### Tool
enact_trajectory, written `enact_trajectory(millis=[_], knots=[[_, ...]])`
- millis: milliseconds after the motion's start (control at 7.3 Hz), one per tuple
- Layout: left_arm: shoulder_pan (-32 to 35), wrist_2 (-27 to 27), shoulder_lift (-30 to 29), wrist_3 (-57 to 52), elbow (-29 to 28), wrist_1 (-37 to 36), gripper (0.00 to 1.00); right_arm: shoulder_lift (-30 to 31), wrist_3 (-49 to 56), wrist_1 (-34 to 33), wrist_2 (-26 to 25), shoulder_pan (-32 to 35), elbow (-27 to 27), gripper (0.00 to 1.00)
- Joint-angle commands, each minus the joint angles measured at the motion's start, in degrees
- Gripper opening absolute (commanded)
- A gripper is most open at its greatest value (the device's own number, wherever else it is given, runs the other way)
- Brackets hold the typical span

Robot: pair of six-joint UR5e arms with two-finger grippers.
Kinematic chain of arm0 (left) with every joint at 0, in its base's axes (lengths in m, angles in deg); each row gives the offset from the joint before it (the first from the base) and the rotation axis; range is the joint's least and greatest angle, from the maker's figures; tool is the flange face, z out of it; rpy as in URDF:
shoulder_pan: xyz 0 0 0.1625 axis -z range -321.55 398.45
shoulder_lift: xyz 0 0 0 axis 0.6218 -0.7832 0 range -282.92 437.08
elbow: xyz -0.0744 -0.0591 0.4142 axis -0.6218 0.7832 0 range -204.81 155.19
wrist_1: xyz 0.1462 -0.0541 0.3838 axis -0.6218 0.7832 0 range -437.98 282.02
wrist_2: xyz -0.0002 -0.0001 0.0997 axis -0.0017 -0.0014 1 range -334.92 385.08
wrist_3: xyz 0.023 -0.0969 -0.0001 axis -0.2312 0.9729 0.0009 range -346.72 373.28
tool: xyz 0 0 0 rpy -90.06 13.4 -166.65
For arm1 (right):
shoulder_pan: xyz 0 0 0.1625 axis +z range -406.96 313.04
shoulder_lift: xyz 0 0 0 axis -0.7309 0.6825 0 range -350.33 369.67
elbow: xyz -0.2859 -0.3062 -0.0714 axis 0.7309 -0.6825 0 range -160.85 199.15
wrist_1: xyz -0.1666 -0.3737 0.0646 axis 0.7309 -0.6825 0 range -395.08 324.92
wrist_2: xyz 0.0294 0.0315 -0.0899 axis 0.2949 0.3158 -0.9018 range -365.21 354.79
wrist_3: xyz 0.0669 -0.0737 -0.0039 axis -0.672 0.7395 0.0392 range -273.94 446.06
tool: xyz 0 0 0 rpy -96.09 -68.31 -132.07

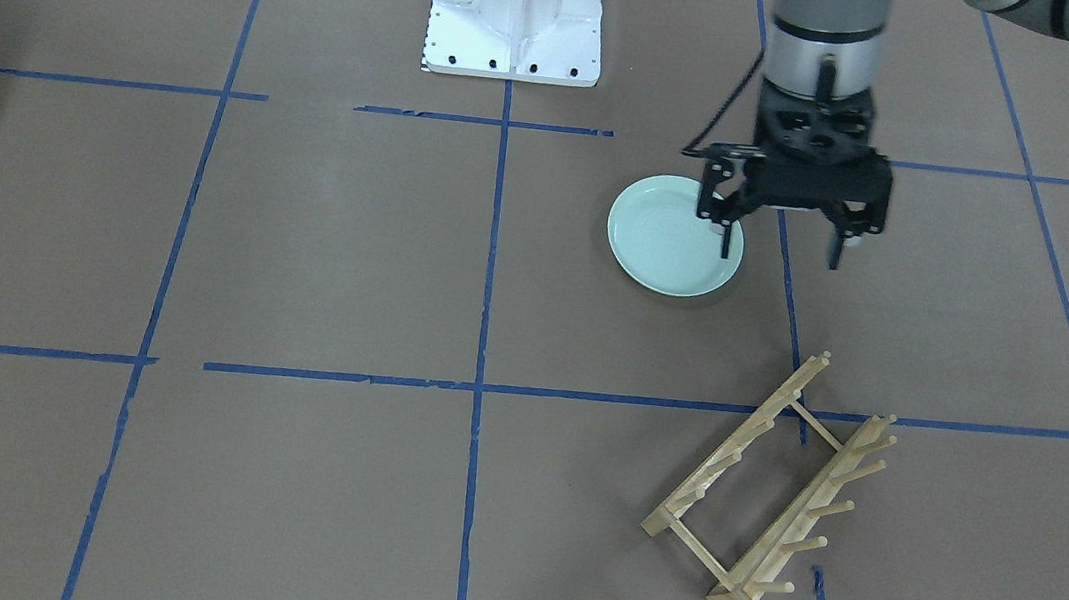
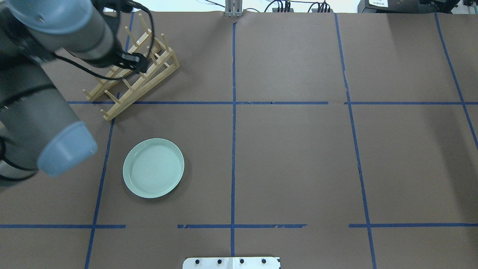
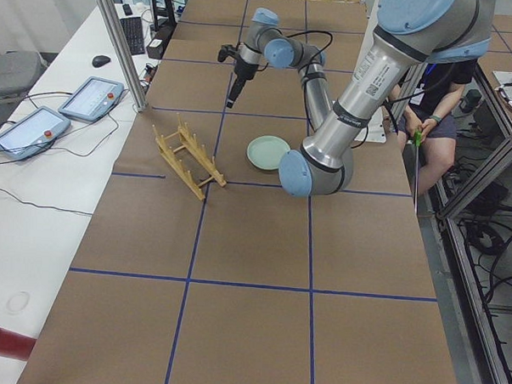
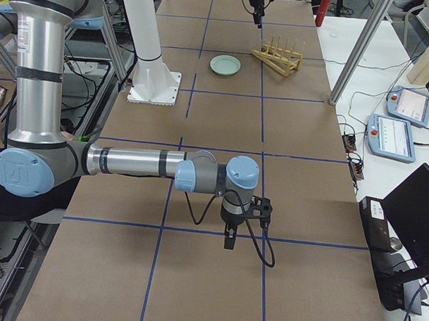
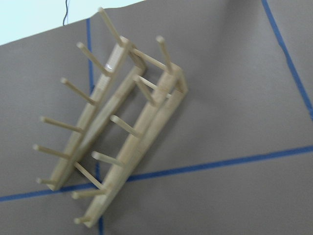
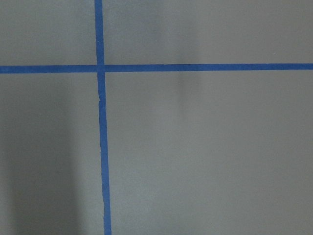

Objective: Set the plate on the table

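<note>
I am holding my left pincer [image 1: 781,240] wide and empty, upper right of frame; the round glossy mint-green plate [image 1: 666,250] is lying flat on the brown blue-taped paper table [image 1: 299,243], just left. My right pincer [image 4: 228,243] is wide open too.

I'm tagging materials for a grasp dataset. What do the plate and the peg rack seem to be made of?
The plate is probably glazed ceramic, possibly melamine. It is smooth and pale mint with a soft sheen, and the look alone doesn't settle which. The peg rack looks like light, unpainted wood, with pale tan rails, round dowel pegs and a matte surface.
</note>
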Motion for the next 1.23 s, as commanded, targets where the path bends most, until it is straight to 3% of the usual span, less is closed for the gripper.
enact_trajectory(millis=[0, 274, 548, 822, 1096], knots=[[19.6, -17.1, 10.5, -20.8, -6.6, 8.5, 1.0, 0.0, 0.0, 0.0, 0.0, 0.0, 0.0, 1.0], [32.2, -25.4, 20.9, -38.3, -15.1, 14.0, 1.0, -0.1, 0.0, 0.0, -0.1, 0.0, 0.0, 1.0], [39.8, -28.2, 28.6, -47.5, -19.7, 14.3, 1.0, 0.0, 0.0, 0.0, 0.0, 0.0, 0.0, 1.0], [42.0, -28.2, 37.8, -49.3, -20.0, 20.6, 1.0, 0.0, 0.0, 0.0, 0.0, 0.0, 0.0, 1.0], [42.2, -28.1, 38.3, -47.8, -20.9, 22.3, 1.0, 0.0, 0.0, 0.0, 0.0, 0.0, 0.0, 1.0]])
